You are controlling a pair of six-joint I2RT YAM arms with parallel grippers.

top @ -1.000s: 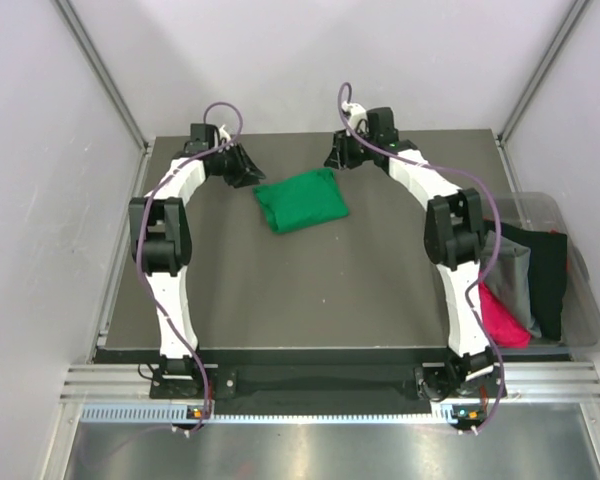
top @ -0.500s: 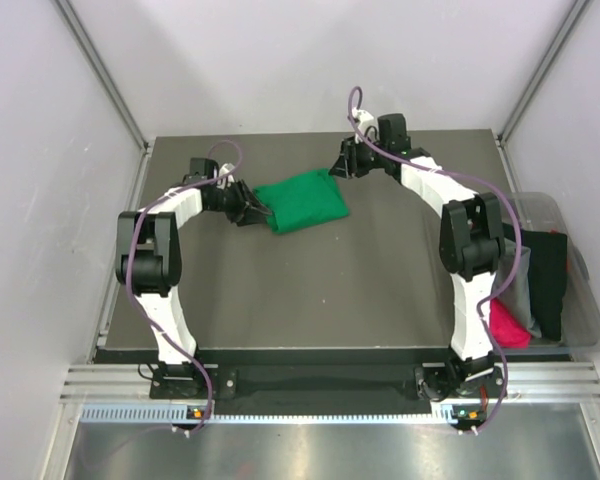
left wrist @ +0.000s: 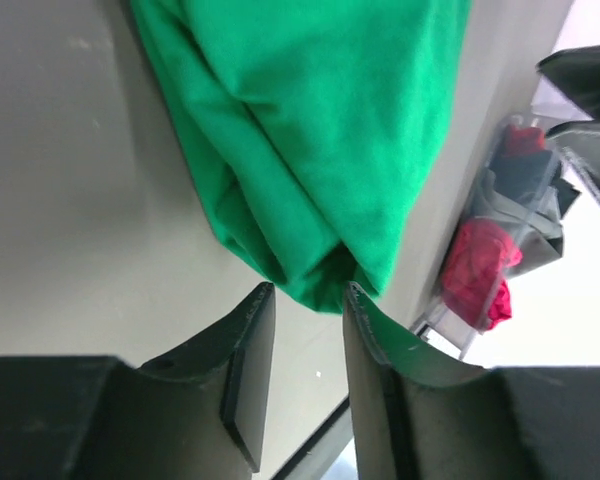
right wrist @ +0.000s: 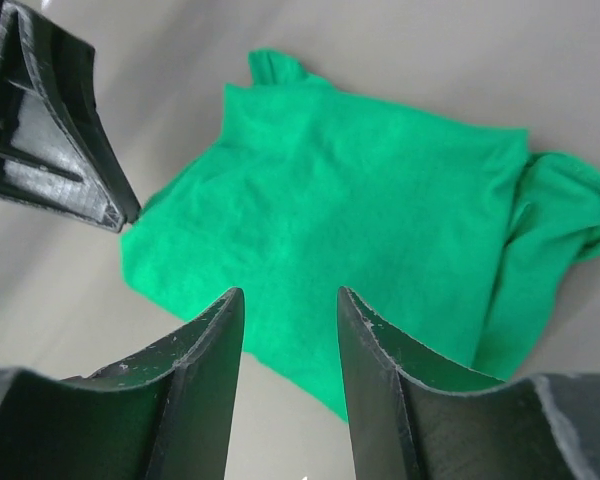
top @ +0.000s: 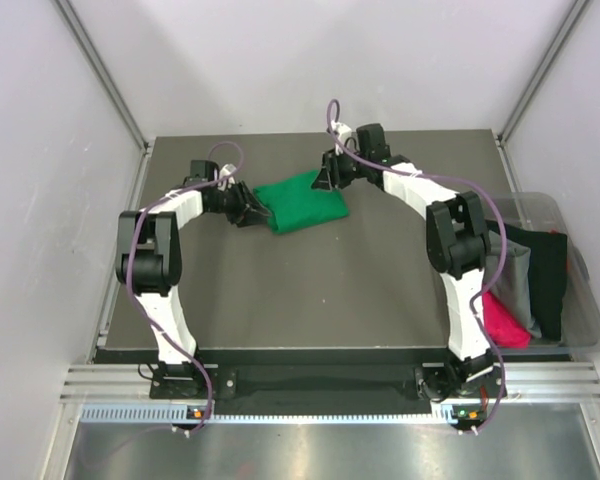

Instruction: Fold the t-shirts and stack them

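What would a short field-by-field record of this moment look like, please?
green t-shirt: folded bundle on the table, far middle
left claw: open, tips at the bundle's left corner, not closed on it
right claw: open, above the bundle's far edge
bin: clear, beside the table's right edge
bin contents: pink t-shirt, black t-shirt, grey fabric, all unfolded
folded on table: the green one only

Top view: high, from near edge, whole table (top: 310, 300). Both wrist views: close, facing green t-shirt (top: 302, 203) from opposite sides.
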